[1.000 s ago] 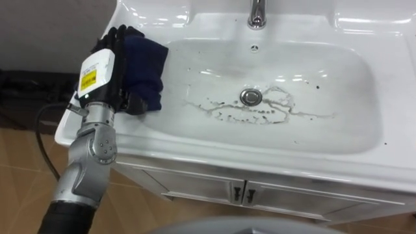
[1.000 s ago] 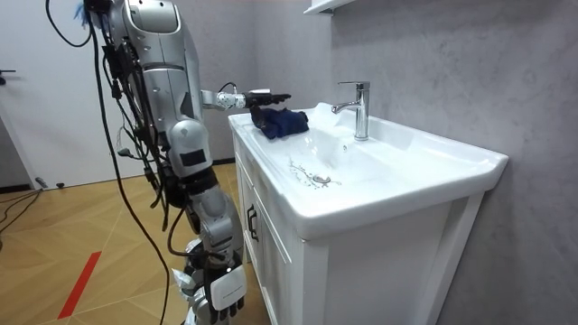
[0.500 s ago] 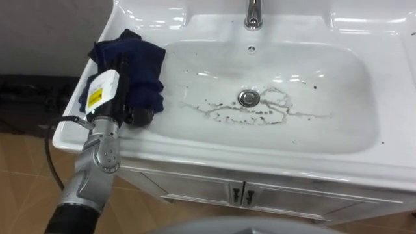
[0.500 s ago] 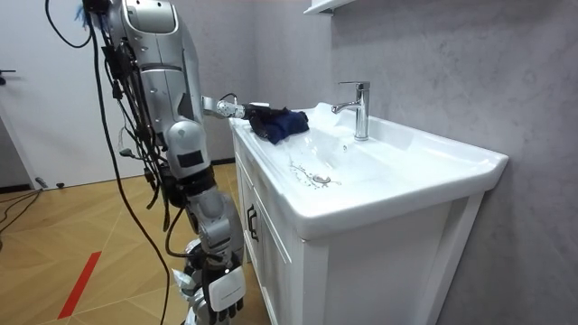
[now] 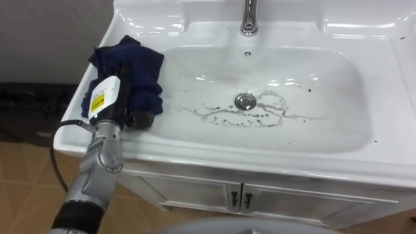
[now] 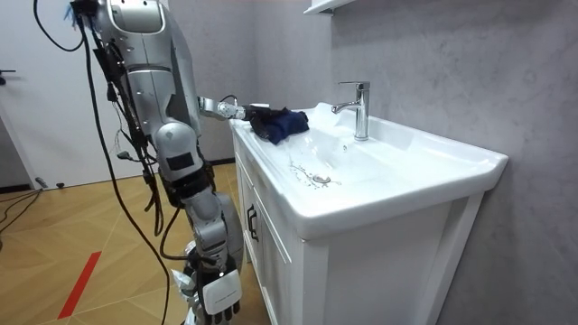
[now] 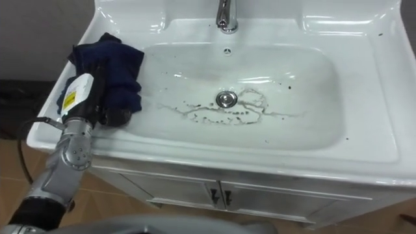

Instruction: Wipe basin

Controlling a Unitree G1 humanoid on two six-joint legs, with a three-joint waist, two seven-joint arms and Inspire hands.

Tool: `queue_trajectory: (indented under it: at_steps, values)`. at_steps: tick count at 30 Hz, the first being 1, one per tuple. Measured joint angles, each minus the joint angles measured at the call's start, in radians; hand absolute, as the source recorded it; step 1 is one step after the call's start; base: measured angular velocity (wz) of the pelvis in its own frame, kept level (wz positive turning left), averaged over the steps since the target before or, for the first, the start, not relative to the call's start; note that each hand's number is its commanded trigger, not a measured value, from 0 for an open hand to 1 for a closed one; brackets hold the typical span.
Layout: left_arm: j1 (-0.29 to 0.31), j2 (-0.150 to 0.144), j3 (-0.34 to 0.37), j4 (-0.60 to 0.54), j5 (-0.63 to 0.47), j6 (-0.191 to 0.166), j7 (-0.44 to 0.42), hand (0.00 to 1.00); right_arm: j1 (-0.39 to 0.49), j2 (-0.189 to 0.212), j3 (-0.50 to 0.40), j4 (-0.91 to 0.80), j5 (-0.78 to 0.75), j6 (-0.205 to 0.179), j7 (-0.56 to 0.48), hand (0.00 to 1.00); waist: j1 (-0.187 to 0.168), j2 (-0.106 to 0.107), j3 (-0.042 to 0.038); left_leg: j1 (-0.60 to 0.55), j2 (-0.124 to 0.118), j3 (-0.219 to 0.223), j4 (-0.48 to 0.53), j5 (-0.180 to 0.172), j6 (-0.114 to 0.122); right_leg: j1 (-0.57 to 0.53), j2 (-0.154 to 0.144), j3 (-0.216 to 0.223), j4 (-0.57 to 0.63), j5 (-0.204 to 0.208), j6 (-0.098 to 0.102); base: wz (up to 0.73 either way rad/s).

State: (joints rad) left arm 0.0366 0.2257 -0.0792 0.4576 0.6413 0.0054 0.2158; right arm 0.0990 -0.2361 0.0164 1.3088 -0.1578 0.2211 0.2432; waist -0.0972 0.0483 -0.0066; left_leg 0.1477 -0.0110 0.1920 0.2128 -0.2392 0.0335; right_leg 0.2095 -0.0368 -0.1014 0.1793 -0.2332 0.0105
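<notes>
I am resting my left hand (image 5: 117,97) on a dark blue cloth (image 5: 144,75), far to the left of the drain (image 5: 245,101), where the white basin (image 5: 338,84) is curving up to its rim. The cloth is bunching around and over my fingers, so I cannot tell whether they are spread or pinching it. I judge that I am keeping the cloth at this edge so a stroke can sweep inward, toward the drain, not push dirt out over the rim. The basin is holding a thin, wandering trail of dirty water (image 5: 260,116) looping around and just in front of the drain, and dark specks (image 5: 309,79) are lying to its right. The chrome faucet (image 5: 247,16) is standing directly behind the drain. My right hand (image 6: 215,293) is hanging by my leg.
</notes>
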Motion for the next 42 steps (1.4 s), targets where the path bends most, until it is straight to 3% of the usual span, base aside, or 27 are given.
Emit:
queue_trajectory:
  at_steps: [2,4,5,9,13,27,42]
  values:
    - [-0.004,-0.003,0.002,0.026,0.000,-0.005,0.016,0.00,-0.001,0.000,-0.001,-0.003,-0.007,0.010,0.000,0.00,0.003,-0.002,-0.0014,0.014,0.000,0.009,-0.011,0.004,-0.003,0.005,0.002,0.015,-0.004,-0.003,-0.001,-0.15]
    - [-0.005,-0.008,0.015,0.036,0.002,-0.005,0.021,0.63,0.000,0.000,-0.006,-0.007,-0.008,0.016,0.001,0.00,0.006,-0.003,-0.0026,0.022,0.003,0.019,-0.019,0.009,-0.006,0.004,0.005,0.025,-0.004,-0.002,-0.003,-0.14]
    - [-0.005,-0.009,0.018,0.037,0.002,-0.005,0.021,1.00,-0.001,0.000,-0.014,-0.010,-0.008,0.019,0.001,0.00,0.007,-0.003,-0.0026,0.024,0.004,0.021,-0.022,0.010,-0.006,0.004,0.006,0.028,-0.005,-0.002,-0.004,-0.11]
    - [-0.005,-0.011,0.039,0.039,0.005,-0.004,0.023,1.00,0.001,0.000,-0.044,-0.024,-0.008,0.022,0.000,0.00,0.010,-0.004,-0.0050,0.037,0.005,0.027,-0.034,0.020,-0.011,0.002,0.011,0.036,-0.006,0.001,-0.008,-0.05]
    - [-0.006,-0.013,0.070,0.042,0.003,-0.004,0.057,1.00,0.000,0.001,-0.075,-0.027,-0.039,0.044,0.000,0.00,0.008,-0.002,-0.0190,0.040,0.006,0.027,-0.045,0.023,-0.016,0.003,0.013,0.033,-0.009,0.000,-0.012,-0.01]
    - [-0.026,-0.016,0.153,0.053,-0.036,-0.005,0.081,1.00,-0.003,0.001,-0.081,-0.027,-0.045,0.064,0.006,0.00,0.009,-0.003,-0.0194,0.050,0.006,0.027,-0.045,0.024,-0.017,0.007,0.011,0.035,-0.010,-0.002,-0.015,-0.01]
    - [-0.032,-0.006,0.159,0.063,-0.140,-0.005,0.081,1.00,-0.003,0.002,-0.076,-0.027,-0.041,0.061,0.019,0.00,0.012,-0.001,-0.0180,0.039,0.005,0.021,-0.045,0.024,-0.017,0.001,0.009,0.029,-0.009,-0.003,-0.014,0.00]
